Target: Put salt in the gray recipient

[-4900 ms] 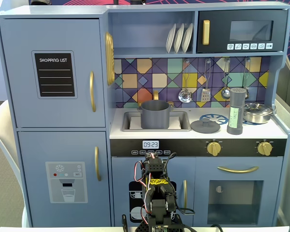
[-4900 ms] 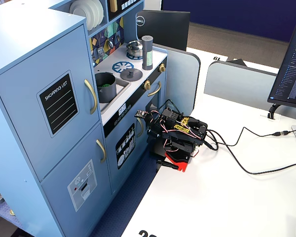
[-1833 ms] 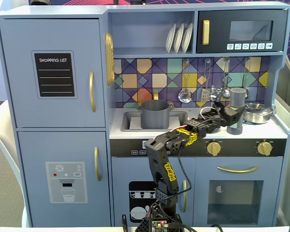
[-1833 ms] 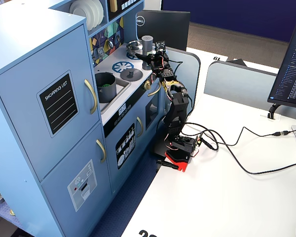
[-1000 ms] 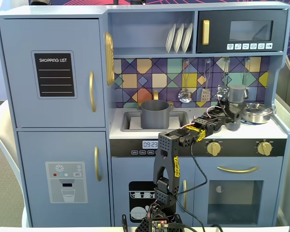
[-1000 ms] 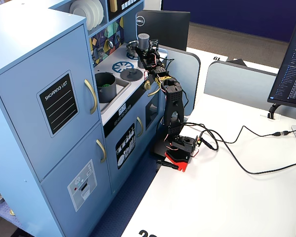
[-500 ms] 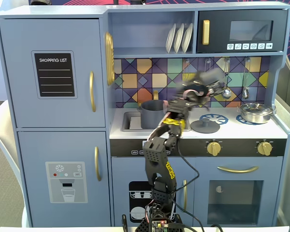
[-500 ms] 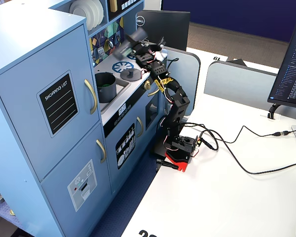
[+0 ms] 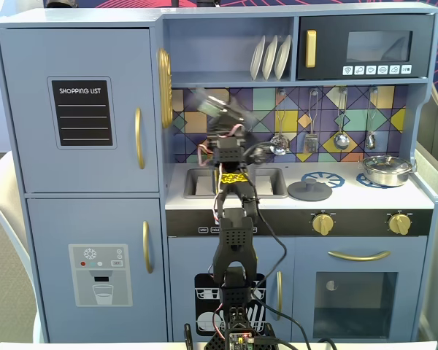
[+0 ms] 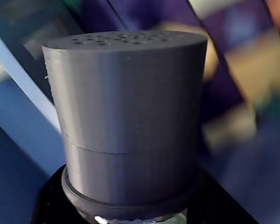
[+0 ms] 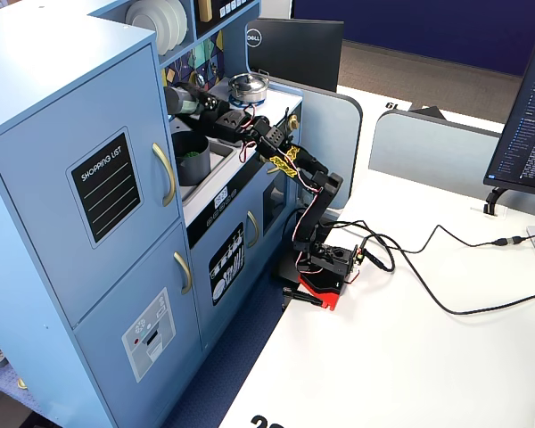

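The gripper holds the salt tight, tipped on its side, high in the upper left of a fixed view. The gray pot sits just below it in the toy kitchen's sink. In the wrist view the salt cap fills the middle, with little holes on top. In a fixed view the salt looks blurry. The arm's base stands on the white desk.

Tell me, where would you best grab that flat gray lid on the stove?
By the small knob at the centre of the lid, coming straight down from above. The lid lies flat on the counter, so its thin edge offers nothing to pinch, while the raised knob does.
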Robot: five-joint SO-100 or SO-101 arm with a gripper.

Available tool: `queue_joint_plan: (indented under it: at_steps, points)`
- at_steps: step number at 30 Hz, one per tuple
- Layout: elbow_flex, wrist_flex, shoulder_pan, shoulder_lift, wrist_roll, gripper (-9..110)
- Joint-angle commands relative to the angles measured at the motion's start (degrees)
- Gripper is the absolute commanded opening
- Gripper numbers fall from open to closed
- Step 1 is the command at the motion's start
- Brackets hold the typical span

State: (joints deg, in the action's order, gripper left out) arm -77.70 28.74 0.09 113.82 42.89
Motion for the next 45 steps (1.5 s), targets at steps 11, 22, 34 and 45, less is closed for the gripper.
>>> queue_joint_plan:
  at_steps: [11, 22, 34, 45]
  points:
    - [15.9, 23.5, -0.2, -7.5, 21.1, 0]
    - [14.3, 1.5, -1.6, -6.6, 18.8, 0]
    - [9.1, 3.9, -2.6, -4.3, 20.7, 0]
    - [16.2, 26.1, 1.9, -8.1, 23.2, 0]
